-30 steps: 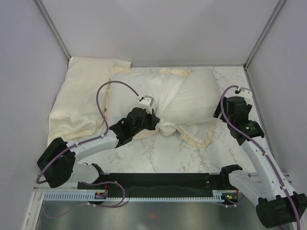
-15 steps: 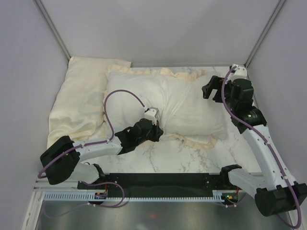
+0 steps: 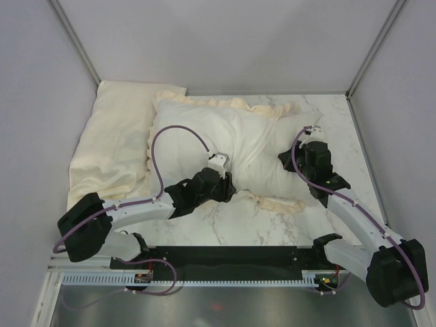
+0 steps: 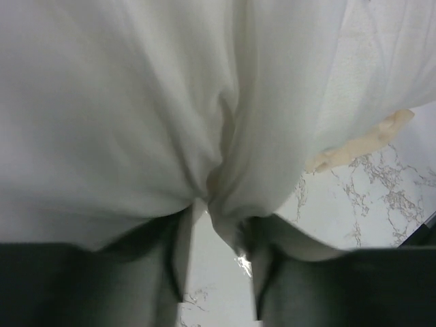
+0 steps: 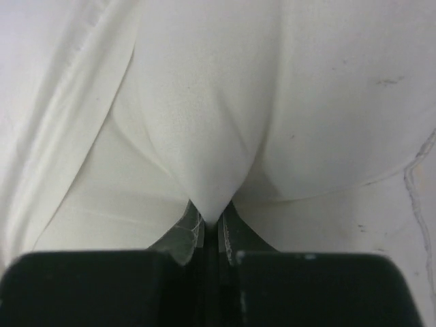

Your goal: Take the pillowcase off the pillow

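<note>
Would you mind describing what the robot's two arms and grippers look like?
The left arm and right arm have white links and bulky black joint housings; a purple cable loops along each. The left gripper and right gripper are black, each with a small white block beside it.

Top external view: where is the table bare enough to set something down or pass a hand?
Bare marble: the near strip between the left arm and right arm, in front of the pillowcase; also the far right corner. Crowded: the centre under the pillowcase, the left under the pale-yellow cloth.
</note>
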{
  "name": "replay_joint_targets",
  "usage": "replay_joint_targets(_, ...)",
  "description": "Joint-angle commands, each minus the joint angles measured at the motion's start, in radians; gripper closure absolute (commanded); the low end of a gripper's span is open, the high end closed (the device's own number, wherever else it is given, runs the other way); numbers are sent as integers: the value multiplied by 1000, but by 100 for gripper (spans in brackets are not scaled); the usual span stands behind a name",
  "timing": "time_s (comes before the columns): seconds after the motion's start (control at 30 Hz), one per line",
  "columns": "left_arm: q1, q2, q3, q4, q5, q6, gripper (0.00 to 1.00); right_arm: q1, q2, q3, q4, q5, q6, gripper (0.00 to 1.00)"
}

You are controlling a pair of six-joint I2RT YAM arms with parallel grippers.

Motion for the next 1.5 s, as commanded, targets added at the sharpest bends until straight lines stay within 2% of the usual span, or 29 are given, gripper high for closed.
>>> replay_joint_targets(0.0, -9, -29, 89, -66, -45, 68, 47, 34, 15, -86, -104, -42, 23, 100)
replay_joint_targets(0.07, -9, -65, 124, -101, -65, 106, 29, 39, -8, -93, -107, -42, 7, 100)
replay_joint_targets(0.2, -9, -127, 249, -162, -129, 193, 20, 45, -45, -130, -111, -45, -5, 100)
replay_joint_targets(0.33, -7, -118, 386, -169, -218, 302, 12, 53, -97, -162, -118, -60, -16, 100)
replay_joint_targets(0.47, 28, 5, 549, -166, -254, 405, 9, 56, -143, -190, -133, -66, -22, 100)
replay_joint_targets(0.6, 60, 205, 720, -172, -237, 476, 7, 54, -186, -196, -153, -72, -25, 100)
replay_joint_targets(0.7, 71, 292, 797, -179, -203, 490, 7, 56, -196, -192, -168, -72, -22, 100)
replay_joint_targets(0.87, 91, 470, 867, -314, -209, 465, 7, 57, -231, -179, -190, -78, -10, 100)
replay_joint_targets(0.9, 97, 485, 860, -326, -206, 444, 9, 56, -242, -178, -193, -78, -10, 100)
replay_joint_targets(0.97, 120, 500, 844, -342, -198, 418, 29, 56, -248, -173, -205, -75, -10, 100)
replay_joint_targets(1.0, 126, 496, 821, -342, -192, 392, 42, 56, -249, -170, -210, -72, -8, 100)
replay_joint_targets(1.03, 141, 491, 810, -342, -186, 378, 69, 56, -246, -169, -217, -69, -8, 100)
replay_joint_targets(1.13, 167, 444, 782, -337, -160, 349, 95, 56, -235, -152, -239, -56, -8, 100)
replay_joint_targets(1.3, 223, 367, 779, -333, -126, 343, 98, 57, -234, -130, -256, -2, 7, 100)
replay_joint_targets(1.47, 341, 307, 773, -334, -50, 309, 98, 56, -289, -104, -271, 43, 38, 100)
